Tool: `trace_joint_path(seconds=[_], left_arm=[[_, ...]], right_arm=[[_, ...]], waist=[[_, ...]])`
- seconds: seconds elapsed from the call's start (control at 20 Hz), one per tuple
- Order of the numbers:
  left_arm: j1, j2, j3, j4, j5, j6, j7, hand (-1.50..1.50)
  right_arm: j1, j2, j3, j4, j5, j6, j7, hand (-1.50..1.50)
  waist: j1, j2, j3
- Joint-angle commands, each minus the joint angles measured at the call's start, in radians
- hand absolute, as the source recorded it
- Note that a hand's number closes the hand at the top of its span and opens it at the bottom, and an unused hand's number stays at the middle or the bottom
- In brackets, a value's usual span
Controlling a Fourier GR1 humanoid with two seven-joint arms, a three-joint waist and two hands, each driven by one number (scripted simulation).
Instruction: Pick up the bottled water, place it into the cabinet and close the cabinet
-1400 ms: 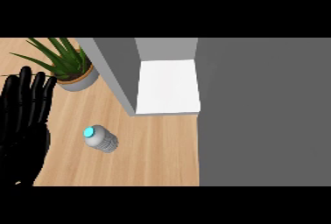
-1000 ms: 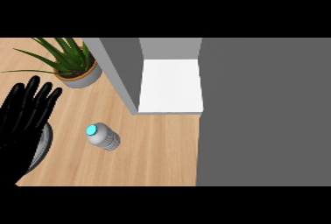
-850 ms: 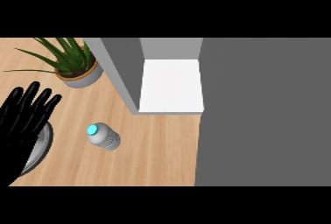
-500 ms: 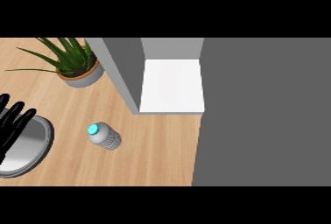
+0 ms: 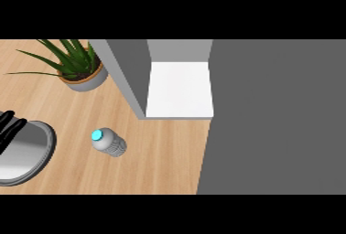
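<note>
The bottled water (image 5: 108,142), clear with a light-blue cap, stands on the wooden counter (image 5: 155,155) left of centre. Behind it to the right, the cabinet (image 5: 179,89) is open and shows a white shelf floor between grey walls. Only the fingertips of my left hand (image 5: 9,127) show at the far left edge, straight, above a metal plate, well to the left of the bottle. My right hand is not in the picture.
A round metal plate (image 5: 30,155) lies at the left edge under my left hand. A potted green plant (image 5: 76,68) stands at the back left. A large grey panel (image 5: 277,119) covers the right side of the view.
My left hand has slid left and down, out of the picture except for its fingertips, uncovering the metal plate. The bottle has not moved.
</note>
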Motion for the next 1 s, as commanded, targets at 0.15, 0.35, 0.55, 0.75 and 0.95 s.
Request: trace_joint_path(seconds=[0.15,0.35,0.55,0.75,0.95], left_arm=[[0.002,-0.052,-0.03,0.023,-0.15,-0.063,-0.012,-1.5],[-0.007,-0.078,-0.019,0.135,-0.205,-0.125,-0.06,-1.5],[-0.065,-0.118,-0.054,0.206,-0.325,-0.085,-0.085,-1.5],[-0.112,-0.153,-0.083,0.324,-0.418,-0.108,-0.153,-1.5],[-0.126,-0.173,-0.092,0.423,-0.493,-0.105,-0.202,-1.5]], right_arm=[[-0.052,0.018,0.054,-0.058,0.096,-0.051,0.079,-1.5],[-0.01,-0.009,0.027,-0.059,0.039,-0.025,0.038,-1.5],[-0.019,-0.023,0.061,-0.122,0.07,-0.052,0.114,-1.5],[-0.038,0.001,0.116,-0.092,0.111,-0.09,0.116,-1.5],[-0.052,-0.007,0.165,-0.086,0.152,-0.111,0.114,-1.5]], waist=[[-0.003,0.001,0.0],[-0.004,0.001,0.0],[-0.008,0.001,0.0],[-0.007,0.001,0.0],[-0.01,0.001,-0.001]])
